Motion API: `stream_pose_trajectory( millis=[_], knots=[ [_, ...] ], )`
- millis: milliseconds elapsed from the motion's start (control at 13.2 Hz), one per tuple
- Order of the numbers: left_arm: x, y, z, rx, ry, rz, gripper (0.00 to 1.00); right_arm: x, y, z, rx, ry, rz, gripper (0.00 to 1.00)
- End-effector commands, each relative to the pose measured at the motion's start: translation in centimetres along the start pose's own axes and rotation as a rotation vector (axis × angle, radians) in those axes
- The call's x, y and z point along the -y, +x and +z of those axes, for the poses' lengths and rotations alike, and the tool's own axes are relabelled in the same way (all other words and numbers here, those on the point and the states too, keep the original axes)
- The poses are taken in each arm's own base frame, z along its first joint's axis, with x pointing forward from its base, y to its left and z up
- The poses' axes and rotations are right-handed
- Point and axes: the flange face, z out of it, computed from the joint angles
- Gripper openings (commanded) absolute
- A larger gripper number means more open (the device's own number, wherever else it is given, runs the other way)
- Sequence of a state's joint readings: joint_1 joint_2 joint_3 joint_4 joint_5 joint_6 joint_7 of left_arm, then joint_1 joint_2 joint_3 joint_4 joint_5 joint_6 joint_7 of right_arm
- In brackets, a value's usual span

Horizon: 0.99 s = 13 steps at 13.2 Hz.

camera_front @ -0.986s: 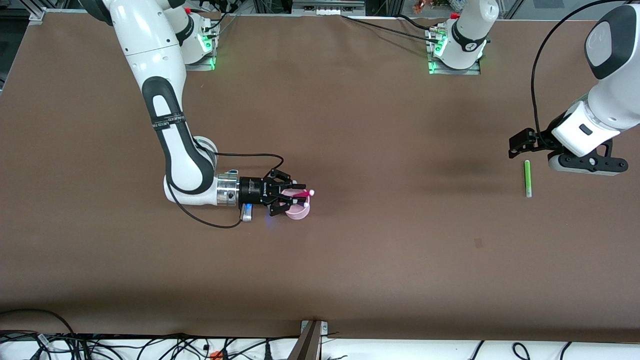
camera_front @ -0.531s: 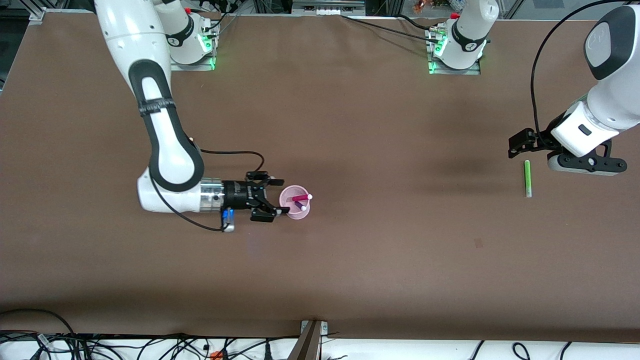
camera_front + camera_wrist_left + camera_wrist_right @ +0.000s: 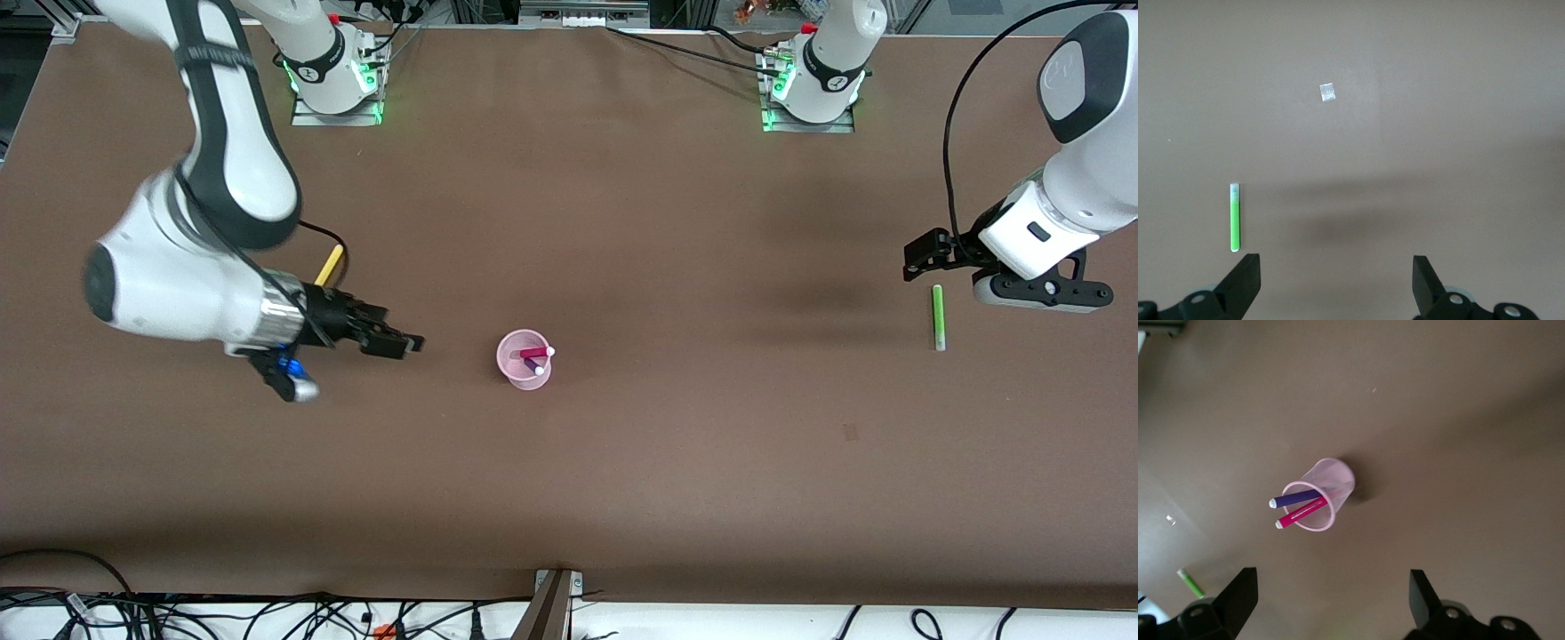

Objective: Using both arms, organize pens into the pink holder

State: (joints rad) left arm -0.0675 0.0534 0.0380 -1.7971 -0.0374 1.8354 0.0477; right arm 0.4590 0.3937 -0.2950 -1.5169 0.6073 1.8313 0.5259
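The right gripper (image 3: pixel 411 343), jaws apart and empty, is pulling away mid-left, leaving the magenta pen (image 3: pixel 536 352) with the purple pen (image 3: pixel 534 365) inside the translucent pink plastic cup (image 3: pixel 523 359) at centre frame, so 2 remain: the yellow pen (image 3: pixel 329 264) and the green pen (image 3: pixel 937 316) under the open left gripper (image 3: pixel 916 260).

Readable text, labels, brands, numbers, signs: I find none. The right arm (image 3: pixel 222 133) carries a black band with lettering, too blurred for me to read. A small pale square (image 3: pixel 1327 92) on the table (image 3: pixel 622 462) bears no legible marking.
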Motion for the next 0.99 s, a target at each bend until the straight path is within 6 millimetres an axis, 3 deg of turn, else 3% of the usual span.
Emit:
stream_pose_trajectory(
  millis=[0,152,228,379,455,910],
  knots=[
    [0.1,-0.3,-0.4,-0.006,0.018,0.023,1.00,-5.6,-4.4,-6.7,-0.091,-0.115,-0.173,1.00],
    [0.1,-0.3,-0.4,-0.006,0.016,0.023,1.00,-8.4,-7.5,-10.8,-0.172,-0.209,-0.320,1.00],
    [0.0,-0.3,-0.4,-0.006,0.016,0.024,1.00,-10.5,-8.0,-12.9,-0.194,-0.227,-0.399,1.00],
    [0.1,-0.4,-0.5,-0.008,0.018,0.023,1.00,-12.2,-8.8,-15.2,-0.180,-0.316,-0.453,1.00],
    [0.0,-0.4,-0.5,-0.008,0.016,0.023,1.00,-11.4,-9.5,-16.1,-0.205,-0.372,-0.479,1.00],
    [0.0,-0.4,-0.4,-0.005,0.016,0.020,1.00,-10.4,-9.2,-18.3,-0.223,-0.395,-0.512,1.00]
  ],
)
